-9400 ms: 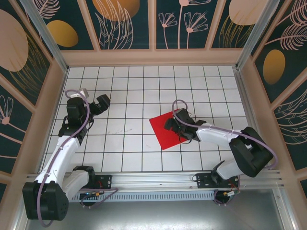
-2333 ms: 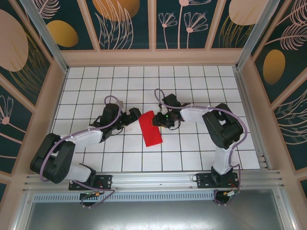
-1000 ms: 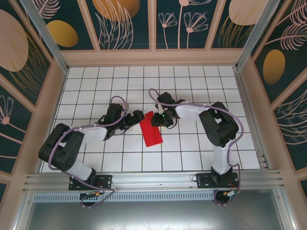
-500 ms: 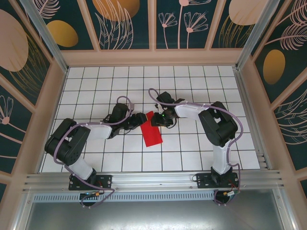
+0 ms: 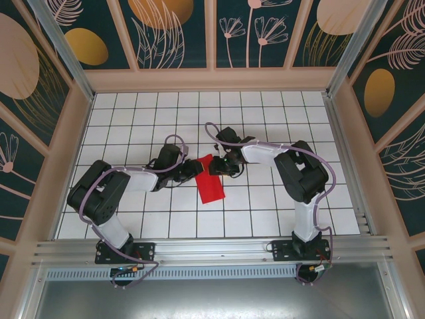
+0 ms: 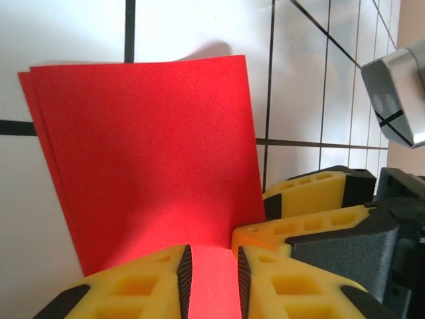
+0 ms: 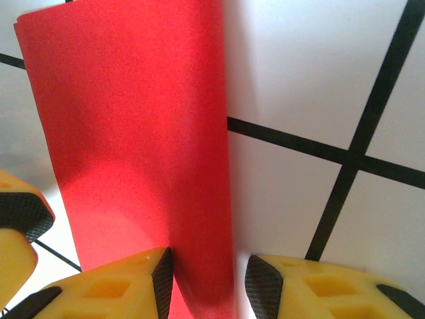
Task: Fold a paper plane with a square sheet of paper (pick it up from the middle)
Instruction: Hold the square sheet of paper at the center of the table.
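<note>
- The paper [image 5: 210,178], bright red and doubled over into a narrow two-layer strip, is lying near the middle of the white gridded surface [image 5: 265,119], with its long axis running roughly from 11 o'clock to 5 o'clock.
- The left gripper [image 5: 194,167] is sitting at the strip's 10 o'clock edge. In the left wrist view its yellow jaws are standing narrowly apart with red filling the slot between them; I cannot tell whether they are actually pinching the paper.
- The right gripper [image 5: 217,166] is sitting at the strip's 2 o'clock edge. Its jaws are standing apart, with the long edge of the strip running between them, close against one pad and a sliver of white showing before the other.
- The step in hand is probably securing the doubled sheet from both sides so the crease can be set.
- Doing it well is likely meaning this: one arm anchoring while the other is working, never both pulling at once, since paper this thin is tearing or buckling easily.
- The two layers are sitting slightly offset along one long edge, so squaring them before pressing is worth the care.
</note>
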{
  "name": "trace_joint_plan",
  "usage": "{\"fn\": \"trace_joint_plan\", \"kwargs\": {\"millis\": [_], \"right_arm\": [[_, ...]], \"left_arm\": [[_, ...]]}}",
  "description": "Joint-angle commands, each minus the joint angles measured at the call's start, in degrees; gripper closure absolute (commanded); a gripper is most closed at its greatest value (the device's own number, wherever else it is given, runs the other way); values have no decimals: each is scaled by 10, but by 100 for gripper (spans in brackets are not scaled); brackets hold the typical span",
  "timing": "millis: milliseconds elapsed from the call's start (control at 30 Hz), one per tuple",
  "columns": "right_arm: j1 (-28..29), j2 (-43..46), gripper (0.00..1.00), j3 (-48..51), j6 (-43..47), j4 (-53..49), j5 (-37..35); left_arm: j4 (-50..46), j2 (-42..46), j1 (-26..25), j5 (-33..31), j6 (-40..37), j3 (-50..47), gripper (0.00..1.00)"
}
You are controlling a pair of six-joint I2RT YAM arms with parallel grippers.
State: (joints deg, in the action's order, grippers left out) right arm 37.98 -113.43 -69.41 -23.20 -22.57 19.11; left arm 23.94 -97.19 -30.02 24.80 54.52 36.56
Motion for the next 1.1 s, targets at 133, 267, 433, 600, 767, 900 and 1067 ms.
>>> {"fn": "trace_joint_plan", "kwargs": {"millis": [133, 267, 433, 600, 767, 900, 1067], "right_arm": [[-4, -133, 57, 48, 25, 29, -155], [-4, -134, 57, 48, 30, 28, -162], [-2, -138, 57, 46, 30, 29, -161], [-1, -141, 57, 42, 30, 26, -159], [-1, -121, 57, 42, 27, 24, -157], [-6, -67, 57, 43, 21, 20, -147], [-12, 50, 55, 44, 9, 30, -135]], "left_arm": [[-34, -7, -5, -15, -13, 11, 75], [-34, -6, -5, -15, -14, 11, 75], [-34, -28, -5, -15, -15, 11, 75], [-40, -34, -5, -18, -17, 13, 78], [-83, -36, -5, -42, -20, 12, 85], [-122, -37, -4, -67, -27, 13, 93], [-144, -47, -5, -85, -31, 13, 100]]}}
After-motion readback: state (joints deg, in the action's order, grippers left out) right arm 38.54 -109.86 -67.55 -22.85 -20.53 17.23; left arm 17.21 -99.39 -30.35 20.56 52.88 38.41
